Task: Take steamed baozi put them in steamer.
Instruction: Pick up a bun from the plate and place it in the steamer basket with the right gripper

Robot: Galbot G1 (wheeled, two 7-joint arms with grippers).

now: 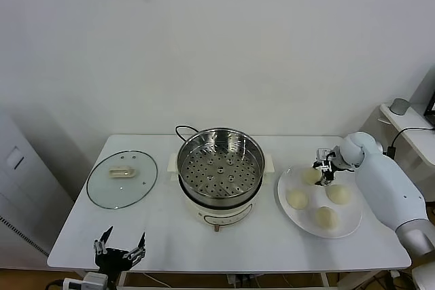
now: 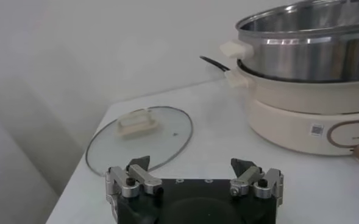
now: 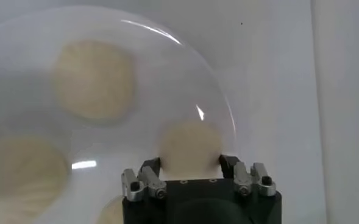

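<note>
Fingers (image 3: 150, 169) of the right gripper (image 3: 190, 163) are sitting on either side of one bun (image 3: 188, 143), snug against its flanks, though I cannot tell from here whether they are gripping it. That bun (image 1: 311, 176) is the one on the plate (image 1: 348, 225) lying farthest back, and it is resting on the plate with the right gripper (image 1: 323, 168) reaching down over it from the right of the steamer (image 1: 220, 166).

Three more buns are lying on the same plate: one (image 1: 297, 198) nearest the steamer, one (image 1: 338, 193) on the far side from it, one (image 1: 326, 217) toward the table's (image 1: 170, 236) front edge. The plate is sitting just to the right of the steamer, not touching it.

Steamer basket is standing bare, its holed floor showing, black cord trailing behind it.

Glass lid (image 1: 122, 178) is lying flat to the left of the steamer, knob up.

Left gripper (image 1: 119, 248) is hovering at the front edge, well left of the steamer, its fingers (image 2: 130, 178) spread wide apart and holding nothing.
</note>
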